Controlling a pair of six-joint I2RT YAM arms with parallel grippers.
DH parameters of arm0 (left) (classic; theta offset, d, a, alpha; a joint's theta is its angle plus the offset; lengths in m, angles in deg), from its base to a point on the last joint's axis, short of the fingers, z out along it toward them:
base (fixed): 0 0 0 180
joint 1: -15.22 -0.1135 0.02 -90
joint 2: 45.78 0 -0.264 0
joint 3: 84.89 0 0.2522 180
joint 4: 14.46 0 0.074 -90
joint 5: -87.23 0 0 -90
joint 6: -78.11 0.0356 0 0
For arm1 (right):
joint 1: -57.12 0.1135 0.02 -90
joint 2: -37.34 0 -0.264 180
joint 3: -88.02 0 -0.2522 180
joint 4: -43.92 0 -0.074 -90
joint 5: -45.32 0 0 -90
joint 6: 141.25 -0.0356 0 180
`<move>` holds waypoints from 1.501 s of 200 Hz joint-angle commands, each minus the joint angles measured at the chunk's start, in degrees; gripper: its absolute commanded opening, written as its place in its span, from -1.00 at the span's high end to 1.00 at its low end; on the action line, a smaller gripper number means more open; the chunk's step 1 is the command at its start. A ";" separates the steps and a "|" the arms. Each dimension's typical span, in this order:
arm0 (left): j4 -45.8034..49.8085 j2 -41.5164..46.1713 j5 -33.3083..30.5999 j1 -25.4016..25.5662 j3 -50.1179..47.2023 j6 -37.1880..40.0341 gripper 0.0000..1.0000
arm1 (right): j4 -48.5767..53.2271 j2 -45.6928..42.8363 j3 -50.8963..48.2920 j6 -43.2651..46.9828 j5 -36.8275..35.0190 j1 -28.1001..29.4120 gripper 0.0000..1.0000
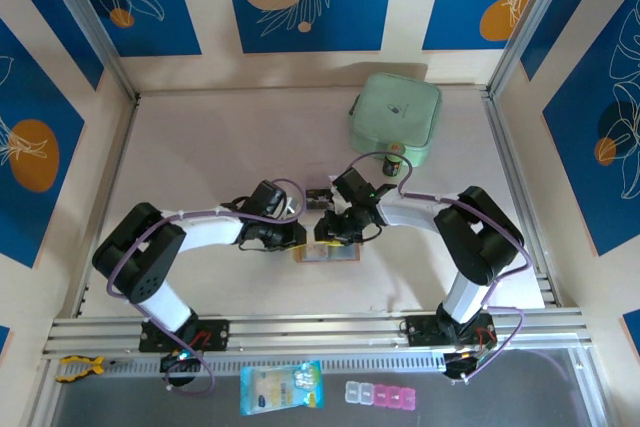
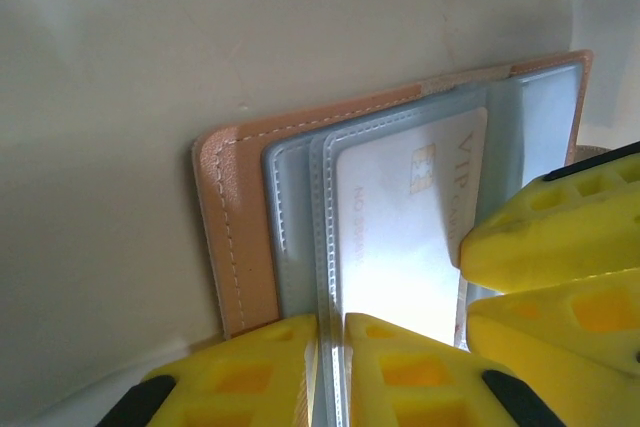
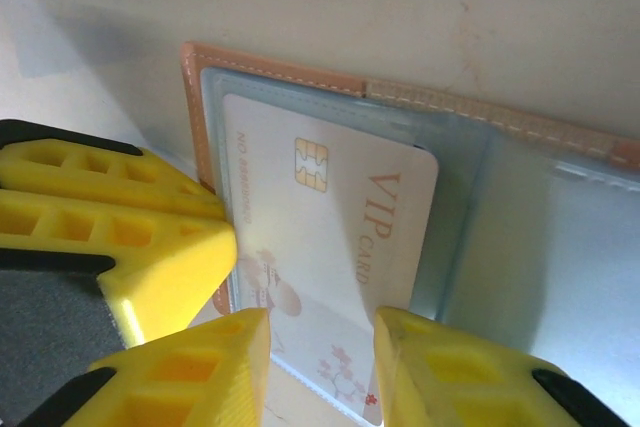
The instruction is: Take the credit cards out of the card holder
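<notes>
Left fingers (image 2: 295, 347) slightly apart over the card holder (image 2: 235, 227) sleeve edge to anchor it; right fingers (image 3: 250, 352) apart, straddling the VIP card (image 3: 330, 217) for pull-out.

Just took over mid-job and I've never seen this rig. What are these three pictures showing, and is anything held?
This is a robot with two arms, left arm and right arm, bolted at the near edge of the table. The overhead picture looks down from behind them. The other two come from a camera on each wrist, so the yellow blocks at the bottom are that arm's own claw fingers. On the table are a mint-green zip pouch and, between the claws, an open salmon card holder. The left claw is nearly shut over a clear sleeve of the holder. The right claw stands open over a white VIP card in its sleeve, not gripping it.
</notes>
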 commanded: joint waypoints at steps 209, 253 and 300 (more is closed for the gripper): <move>7.22 2.68 -1.51 -1.02 3.56 2.49 0.69 | 7.15 -3.57 1.38 2.49 -5.28 0.57 0.34; 6.23 3.85 -0.48 -0.19 3.76 1.29 0.80 | 6.76 -4.32 1.25 2.40 -5.03 0.46 0.34; 3.04 1.68 0.86 1.83 4.40 -0.82 0.89 | 6.36 -4.76 0.44 2.04 -5.07 0.22 0.34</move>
